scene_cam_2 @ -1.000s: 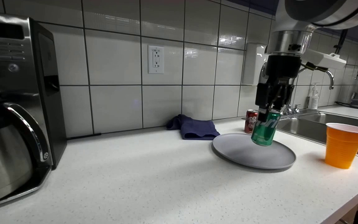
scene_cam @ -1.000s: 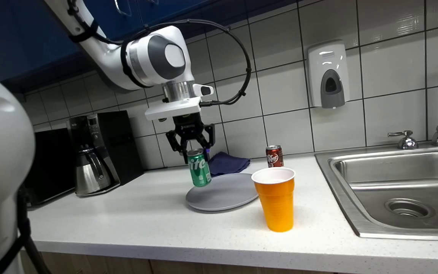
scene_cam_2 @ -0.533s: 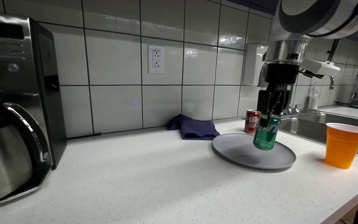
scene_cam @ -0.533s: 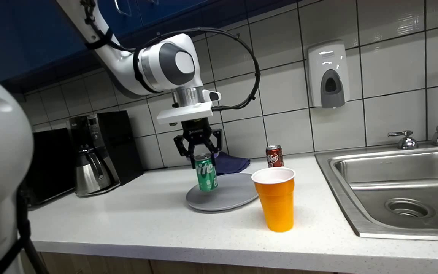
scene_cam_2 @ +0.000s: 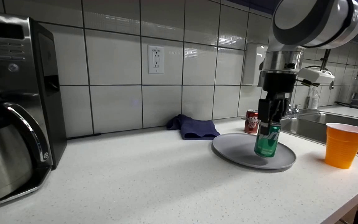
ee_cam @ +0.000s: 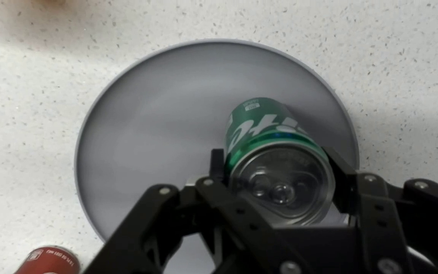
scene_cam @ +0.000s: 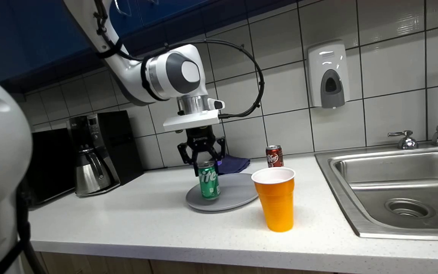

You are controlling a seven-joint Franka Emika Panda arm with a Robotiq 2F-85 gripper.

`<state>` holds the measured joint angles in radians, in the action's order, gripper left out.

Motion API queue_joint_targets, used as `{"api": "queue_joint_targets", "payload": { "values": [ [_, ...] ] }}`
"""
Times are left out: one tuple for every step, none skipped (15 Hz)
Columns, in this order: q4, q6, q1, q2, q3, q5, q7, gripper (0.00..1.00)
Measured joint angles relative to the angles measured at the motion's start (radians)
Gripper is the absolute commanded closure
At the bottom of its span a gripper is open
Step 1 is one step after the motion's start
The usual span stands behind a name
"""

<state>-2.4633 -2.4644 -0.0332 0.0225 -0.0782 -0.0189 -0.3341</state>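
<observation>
White wall tiles [scene_cam: 340, 125] rise behind a speckled pale table [scene_cam_2: 120, 174] bearing a grey plate [scene_cam_2: 235, 147]. Over the plate, whether touching it or not cannot be told, a green can [scene_cam: 209, 184] is clamped near its top by the tool [scene_cam: 206, 172], a finger against each side. An outlet [scene_cam_2: 156, 59], a pump bottle [scene_cam_2: 313, 99] and the whole of the navy cloth [scene_cam_2: 196, 128] are visible in an exterior view; the drain [scene_cam: 410, 208] of the sink [scene_cam: 345, 196] and the front of the wall dispenser [scene_cam: 328, 74] are visible in an exterior view where the orange cup [scene_cam: 278, 205] hides one end of the plate. Only the wrist view gives the green can's lid [ee_cam: 281, 182] face-on; of the red can [ee_cam: 48, 260] it catches only a part, whereas both exterior views show its label. Long axis of the green can: nearly vertical, lid uppermost, base toward the plate; the slight lean seen in both exterior views is shared by the standing orange cup. Foreshortened in the wrist view, the axis runs from the lid upward and slightly leftward toward the base, with the white letters "ite" turned toward that camera.
</observation>
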Motion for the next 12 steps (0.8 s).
{"api": "queue_joint_targets", "payload": {
  "values": [
    [0.001, 0.001, 0.000, -0.006, 0.000, -0.001, -0.003, 0.62],
    [0.001, 0.002, 0.000, -0.011, 0.000, -0.001, -0.004, 0.62],
    [0.001, 0.003, 0.000, -0.015, 0.000, -0.001, -0.005, 0.62],
    [0.002, 0.004, 0.001, -0.019, 0.000, -0.001, -0.005, 0.62],
    [0.002, 0.005, 0.001, -0.023, 0.000, -0.001, -0.006, 0.62],
    [0.002, 0.005, 0.001, -0.026, 0.000, -0.001, -0.006, 0.62],
    [0.003, 0.007, 0.002, -0.028, 0.000, -0.001, -0.006, 0.12],
    [0.003, 0.008, 0.002, -0.029, 0.000, -0.001, -0.006, 0.10],
    [0.003, 0.010, 0.003, -0.029, 0.000, -0.001, -0.006, 0.04],
    [0.004, 0.011, 0.004, -0.029, 0.000, -0.001, -0.006, 0.00],
    [0.007, 0.012, 0.004, -0.029, 0.000, -0.001, -0.006, 0.00],
    [0.010, 0.013, 0.005, -0.029, 0.000, -0.001, -0.006, 0.00]
  ]
}}
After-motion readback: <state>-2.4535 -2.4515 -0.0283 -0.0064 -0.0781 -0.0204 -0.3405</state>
